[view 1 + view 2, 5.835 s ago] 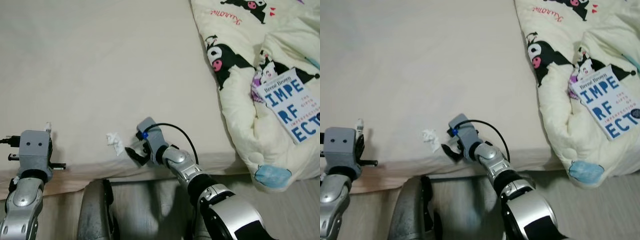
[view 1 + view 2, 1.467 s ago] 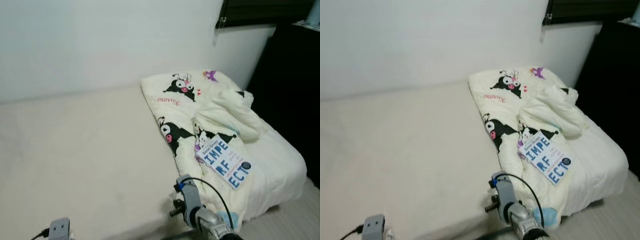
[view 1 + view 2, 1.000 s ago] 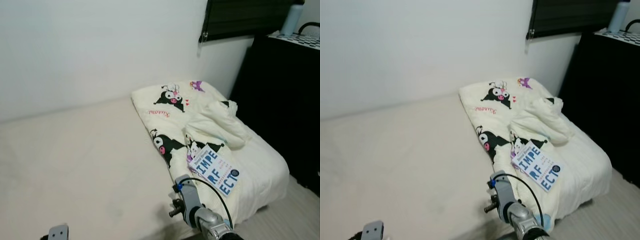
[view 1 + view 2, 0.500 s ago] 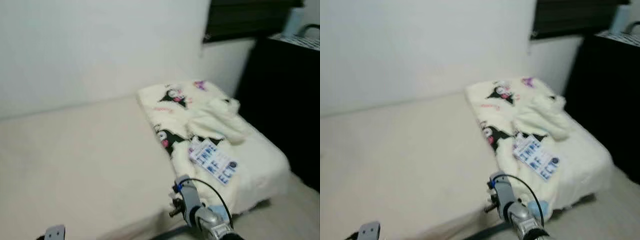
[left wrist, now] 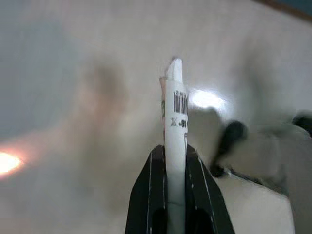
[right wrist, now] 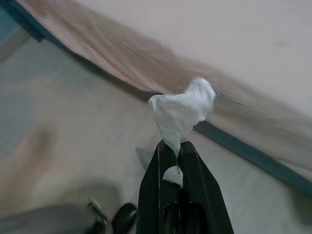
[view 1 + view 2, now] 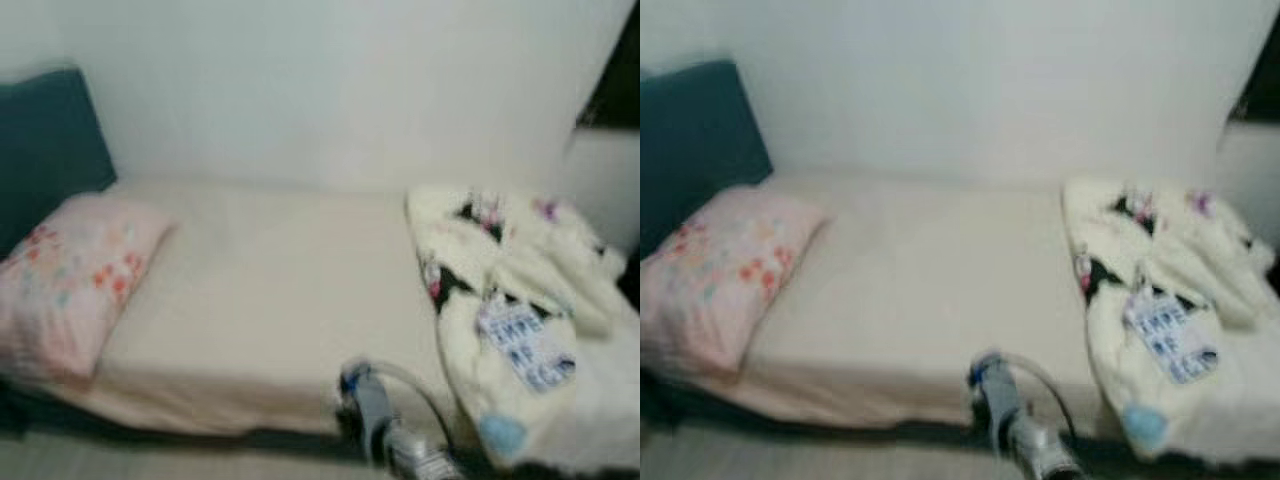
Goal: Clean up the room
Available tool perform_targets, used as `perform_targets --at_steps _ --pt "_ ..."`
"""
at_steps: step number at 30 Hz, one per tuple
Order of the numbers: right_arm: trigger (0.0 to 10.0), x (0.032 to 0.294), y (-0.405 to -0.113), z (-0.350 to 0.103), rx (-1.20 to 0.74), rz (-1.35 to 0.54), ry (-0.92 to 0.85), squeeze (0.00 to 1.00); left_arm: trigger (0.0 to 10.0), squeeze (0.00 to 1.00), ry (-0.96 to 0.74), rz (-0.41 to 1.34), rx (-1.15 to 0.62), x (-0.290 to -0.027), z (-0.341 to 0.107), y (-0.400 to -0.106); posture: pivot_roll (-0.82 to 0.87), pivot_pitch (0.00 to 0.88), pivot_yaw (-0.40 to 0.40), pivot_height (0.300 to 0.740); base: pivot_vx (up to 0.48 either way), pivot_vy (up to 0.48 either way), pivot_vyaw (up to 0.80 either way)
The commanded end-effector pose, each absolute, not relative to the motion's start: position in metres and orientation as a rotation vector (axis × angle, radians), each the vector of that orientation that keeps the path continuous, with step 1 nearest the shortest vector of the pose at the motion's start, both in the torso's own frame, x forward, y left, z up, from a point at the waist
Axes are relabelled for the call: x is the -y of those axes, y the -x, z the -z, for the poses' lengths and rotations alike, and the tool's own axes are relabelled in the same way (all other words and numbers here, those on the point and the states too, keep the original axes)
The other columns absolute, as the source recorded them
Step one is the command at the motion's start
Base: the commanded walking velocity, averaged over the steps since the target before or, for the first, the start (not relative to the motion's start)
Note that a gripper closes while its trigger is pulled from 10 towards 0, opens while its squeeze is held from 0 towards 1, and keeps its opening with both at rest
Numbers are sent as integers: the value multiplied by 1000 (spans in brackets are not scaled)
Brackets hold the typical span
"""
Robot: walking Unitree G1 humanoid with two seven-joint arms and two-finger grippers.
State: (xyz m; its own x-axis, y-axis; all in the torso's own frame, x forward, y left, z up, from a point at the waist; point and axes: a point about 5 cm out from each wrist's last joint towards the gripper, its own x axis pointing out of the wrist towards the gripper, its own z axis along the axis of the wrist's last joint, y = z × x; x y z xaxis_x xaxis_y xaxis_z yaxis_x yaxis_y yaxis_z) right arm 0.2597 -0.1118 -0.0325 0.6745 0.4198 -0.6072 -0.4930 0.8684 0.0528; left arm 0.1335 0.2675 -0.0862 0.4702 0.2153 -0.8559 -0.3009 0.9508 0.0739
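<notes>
The head views were blurred. A bed with a beige sheet ran across the middle of the frame, a pink floral pillow at its left end against a dark headboard. At the right of the frame lay a cream duvet with black cartoon figures, and on it a white book with blue lettering. A light blue printed patch was at the duvet's lower edge. The right arm rose from the bottom centre of the frame, below the bed's near edge.

In the right wrist view, the right gripper had its fingers pressed together on a crumpled white tissue, held above the pale floor beside the bed's edge.

In the left wrist view, the left gripper had its fingers clamped on a slim white tube bearing a barcode, which stuck out past the fingertips over the floor.
</notes>
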Motion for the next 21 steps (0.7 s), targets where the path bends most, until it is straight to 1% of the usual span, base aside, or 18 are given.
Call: perform_targets --at_steps 1,17,21 --pt "10000 114 -266 28 -639 -511 132 0 10000 0 86 -309 -1039 -268 87 -129 -31 19 -20 740 0 0 794" --pt "10000 112 -265 28 -635 -531 108 0 10000 0 76 -284 -1045 -259 91 -126 -32 23 -17 740 0 0 794" --pt "10000 112 -264 28 -632 -542 102 0 10000 0 77 -280 -1041 -260 91 -124 -33 26 -19 740 0 0 794"
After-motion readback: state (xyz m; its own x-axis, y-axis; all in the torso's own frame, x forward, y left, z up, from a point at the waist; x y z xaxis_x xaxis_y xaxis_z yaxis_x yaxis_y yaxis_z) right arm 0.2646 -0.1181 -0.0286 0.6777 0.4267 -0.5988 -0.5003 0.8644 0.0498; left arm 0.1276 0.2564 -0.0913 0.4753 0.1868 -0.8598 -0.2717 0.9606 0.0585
